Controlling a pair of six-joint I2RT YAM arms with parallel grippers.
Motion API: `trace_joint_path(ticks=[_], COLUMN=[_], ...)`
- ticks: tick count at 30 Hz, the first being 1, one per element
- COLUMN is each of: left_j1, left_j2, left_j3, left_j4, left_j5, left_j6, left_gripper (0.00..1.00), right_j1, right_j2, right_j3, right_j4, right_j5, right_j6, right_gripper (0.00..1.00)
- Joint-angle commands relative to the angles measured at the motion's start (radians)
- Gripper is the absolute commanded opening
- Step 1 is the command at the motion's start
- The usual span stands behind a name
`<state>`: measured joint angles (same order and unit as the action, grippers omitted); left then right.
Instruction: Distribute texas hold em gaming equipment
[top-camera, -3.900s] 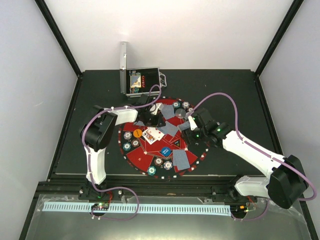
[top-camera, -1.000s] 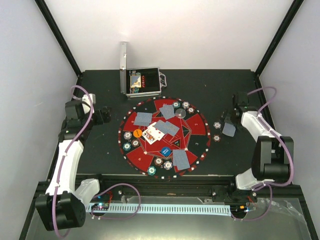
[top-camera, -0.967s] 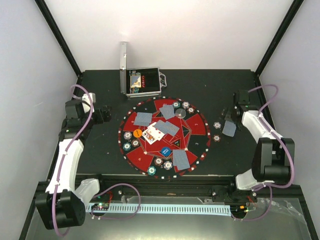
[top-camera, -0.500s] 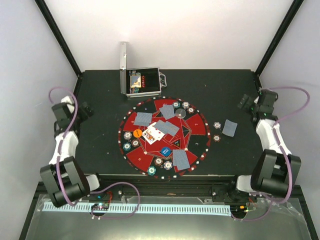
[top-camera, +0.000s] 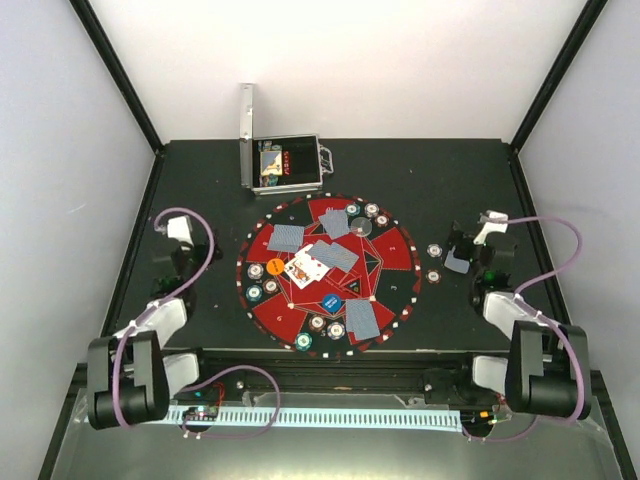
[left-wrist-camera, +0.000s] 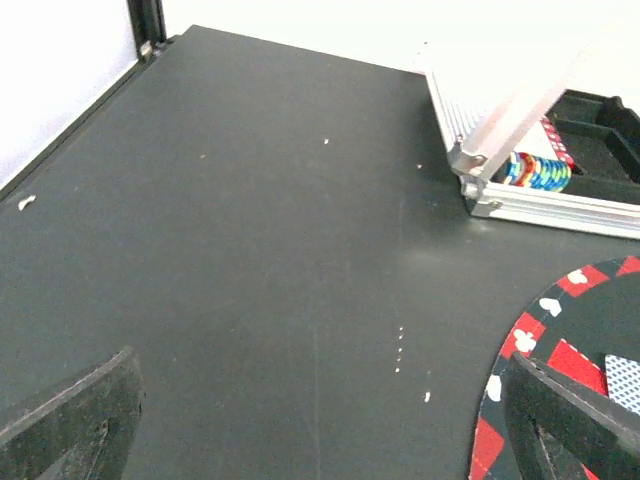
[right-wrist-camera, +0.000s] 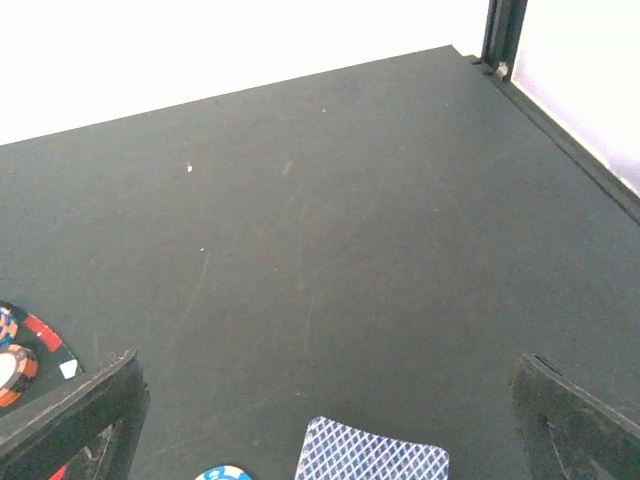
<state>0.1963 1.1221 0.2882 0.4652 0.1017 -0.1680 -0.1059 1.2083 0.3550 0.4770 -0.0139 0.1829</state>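
- On the round mat (top-camera: 395, 252), mid-table: several grey-blue-backed cards (top-camera: 285, 237), poker chips (top-camera: 255, 270) ringed near its rim, and an orange disc (top-camera: 275, 266).
- At 3 o'clock, off the mat: two chips (top-camera: 435, 251) and one card (right-wrist-camera: 370, 462) beneath the right gripper (right-wrist-camera: 325, 430), whose jaws are spread wide and empty.
- At 9 o'clock: the left gripper (left-wrist-camera: 320, 440), jaws wide, over the table (left-wrist-camera: 250, 250).
- At 12 o'clock: an open metal case (top-camera: 285, 165).

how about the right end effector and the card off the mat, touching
Apart. Right wrist view: the playing card lies inside the open right end effector, table visible either side.
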Motion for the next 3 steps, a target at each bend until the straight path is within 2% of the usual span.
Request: trace_joint_path(ticks=[1, 3], left_j1=[-0.063, -0.085], left_j2=[0.023, 0.039], left_j3=[0.031, 0.035], left_j4=[0.146, 0.169], left_j5=[-0.106, -0.163], left_j6=[0.111, 0.118], left_gripper=[0.99, 0.99], right_j1=[0.010, 0.010], right_j2=[0.020, 0.026], right_j3=[-0.025, -0.027], right_j4=[0.234, 0.255], right_j5=[0.062, 0.062], right_j6=[-0.035, -0.039], right_gripper=[0.99, 0.99])
